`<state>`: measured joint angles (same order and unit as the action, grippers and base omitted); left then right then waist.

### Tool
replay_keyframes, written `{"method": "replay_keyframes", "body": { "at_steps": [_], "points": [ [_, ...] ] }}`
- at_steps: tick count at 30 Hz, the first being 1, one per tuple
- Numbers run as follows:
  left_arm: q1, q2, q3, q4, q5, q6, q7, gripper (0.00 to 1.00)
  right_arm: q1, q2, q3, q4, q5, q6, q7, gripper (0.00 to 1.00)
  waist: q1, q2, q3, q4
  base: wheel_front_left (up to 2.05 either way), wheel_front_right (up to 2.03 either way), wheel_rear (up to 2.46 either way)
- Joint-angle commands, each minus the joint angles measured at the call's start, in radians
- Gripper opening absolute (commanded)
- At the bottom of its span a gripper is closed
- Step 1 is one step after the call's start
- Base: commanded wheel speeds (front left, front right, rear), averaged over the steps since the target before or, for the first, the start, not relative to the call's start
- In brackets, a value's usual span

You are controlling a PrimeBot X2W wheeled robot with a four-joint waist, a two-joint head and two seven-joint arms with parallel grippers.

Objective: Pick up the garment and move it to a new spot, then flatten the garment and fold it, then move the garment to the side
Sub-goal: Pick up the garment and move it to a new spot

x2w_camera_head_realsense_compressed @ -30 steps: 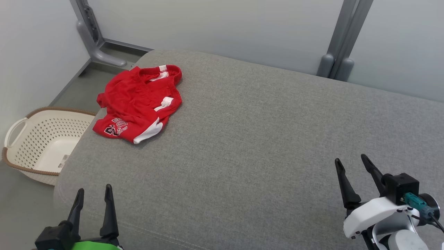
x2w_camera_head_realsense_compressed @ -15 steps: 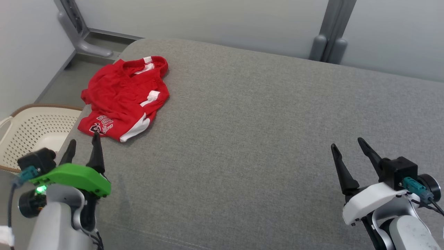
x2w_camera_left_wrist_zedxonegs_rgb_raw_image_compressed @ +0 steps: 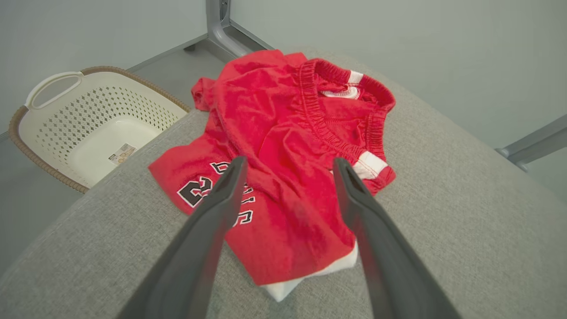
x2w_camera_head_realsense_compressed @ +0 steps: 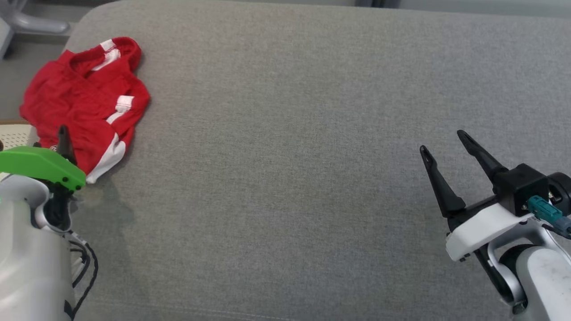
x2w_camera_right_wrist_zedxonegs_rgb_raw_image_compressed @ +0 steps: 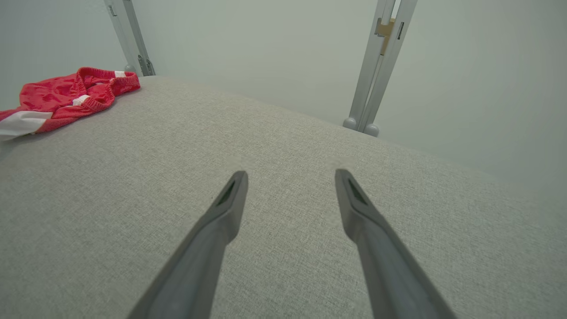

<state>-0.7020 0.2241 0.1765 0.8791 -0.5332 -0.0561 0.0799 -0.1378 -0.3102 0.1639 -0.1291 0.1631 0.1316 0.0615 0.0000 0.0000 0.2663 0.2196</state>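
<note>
Red garment (x2w_camera_head_realsense_compressed: 76, 96) lies upper left of head frame, just ahead of left arm's (x2w_camera_head_realsense_compressed: 26, 232) wide-apart empty jaws. Right arm (x2w_camera_head_realsense_compressed: 535, 272) sits lower right, well apart, jaws released too.

Camera: the head view has tipped downward and drawn closer. The walls and posts have slid off its top, and the grey cushion (x2w_camera_head_realsense_compressed: 290, 156) now fills most of it.
Shorts (x2w_camera_head_realsense_compressed: 80, 93): now in the upper left corner of the head view, carried there by the camera's move.
Basket (x2w_camera_head_realsense_compressed: 15, 130): reduced to a sliver at the left edge.
Left hand (x2w_camera_left_wrist_zedxonegs_rgb_raw_image_compressed: 289, 161): it was low and well short of the shorts; it has come forward, and its fingers now reach over their near hem.
Left arm: the green cover (x2w_camera_head_realsense_compressed: 40, 162) and pale forearm (x2w_camera_head_realsense_compressed: 26, 249) have risen into the head view.
Right hand (x2w_camera_head_realsense_compressed: 441, 140): higher in the head view; cannot tell whether the arm or the camera moved.
</note>
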Motion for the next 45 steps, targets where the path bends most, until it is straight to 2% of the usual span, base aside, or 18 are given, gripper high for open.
{"method": "replay_keyframes", "body": {
  "at_steps": [1, 6, 10, 11, 12, 16, 19, 22, 27, 32, 34, 40, 45],
  "points": [
    [-0.026, 0.023, 0.008, 0.022, -0.002, 0.014, 0.004, 1.00, -0.016, -0.010, -0.009, -0.027, -0.007, -0.002, 0.008, 1.00, 0.0000, 0.0000, 0.136, -0.111, 0.00, 0.00, 0.00],
    [-0.064, 0.060, 0.027, 0.102, -0.011, 0.053, 0.024, 1.00, 0.006, -0.018, -0.035, -0.090, -0.016, -0.002, 0.033, 1.00, 0.0000, 0.0000, 0.186, -0.147, 0.00, 0.00, 0.00],
    [-0.084, 0.077, 0.022, 0.161, -0.017, 0.045, 0.063, 1.00, 0.021, -0.021, -0.053, -0.113, -0.016, -0.002, 0.035, 1.00, 0.0000, 0.0000, 0.194, -0.158, 0.00, 0.00, 0.00],
    [-0.083, 0.082, 0.016, 0.180, -0.015, 0.039, 0.078, 0.87, 0.023, -0.018, -0.055, -0.113, -0.015, -0.002, 0.032, 1.00, 0.0000, 0.0000, 0.191, -0.158, 0.00, 0.00, 0.00],
    [-0.082, 0.085, 0.009, 0.193, -0.008, 0.038, 0.085, 0.00, 0.026, -0.015, -0.056, -0.111, -0.014, -0.002, 0.029, 1.00, 0.0000, 0.0000, 0.187, -0.158, 0.00, 0.00, 0.00],
    [-0.079, 0.117, -0.020, 0.219, 0.020, 0.023, 0.087, 0.00, 0.025, 0.001, -0.040, -0.085, -0.001, -0.002, 0.011, 1.00, 0.0000, 0.0000, 0.148, -0.152, 0.00, 0.00, 0.00],
    [-0.095, 0.161, -0.027, 0.192, 0.025, 0.004, 0.050, 0.00, 0.020, 0.014, -0.022, -0.052, 0.007, -0.002, -0.009, 1.00, 0.0000, 0.0000, 0.099, -0.147, 0.00, 0.00, 0.00],
    [-0.107, 0.181, -0.038, 0.162, 0.038, -0.005, 0.021, 0.00, 0.016, 0.032, -0.007, -0.008, 0.014, -0.002, -0.031, 1.00, 0.0000, 0.0000, 0.040, -0.144, 0.00, 0.00, 0.00],
    [-0.131, 0.216, -0.079, 0.064, 0.075, -0.029, -0.004, 0.00, 0.010, 0.070, 0.017, 0.066, 0.031, -0.002, -0.077, 1.00, 0.0000, 0.0000, -0.064, -0.154, 0.00, 0.00, 0.00],
    [-0.176, 0.223, -0.156, -0.100, 0.113, -0.050, 0.041, 0.00, 0.012, 0.109, 0.026, 0.130, 0.041, -0.002, -0.123, 1.00, 0.0000, 0.0000, -0.141, -0.185, 0.00, 0.00, 0.00],
    [-0.190, 0.213, -0.186, -0.180, 0.126, -0.056, 0.063, 0.00, 0.015, 0.123, 0.029, 0.150, 0.039, -0.002, -0.135, 1.00, 0.0000, 0.0000, -0.162, -0.202, 0.00, 0.00, 0.00],
    [-0.186, 0.135, -0.270, -0.424, 0.124, -0.060, 0.136, 0.00, 0.015, 0.144, 0.028, 0.191, 0.044, -0.002, -0.163, 1.00, 0.0000, 0.0000, -0.196, -0.267, 0.00, 0.00, 0.00],
    [-0.151, 0.039, -0.347, -0.575, 0.106, -0.064, 0.176, 0.00, 0.002, 0.150, 0.030, 0.205, 0.042, -0.002, -0.171, 1.00, 0.0000, 0.0000, -0.190, -0.336, 0.00, 0.00, 0.00]
  ]
}}
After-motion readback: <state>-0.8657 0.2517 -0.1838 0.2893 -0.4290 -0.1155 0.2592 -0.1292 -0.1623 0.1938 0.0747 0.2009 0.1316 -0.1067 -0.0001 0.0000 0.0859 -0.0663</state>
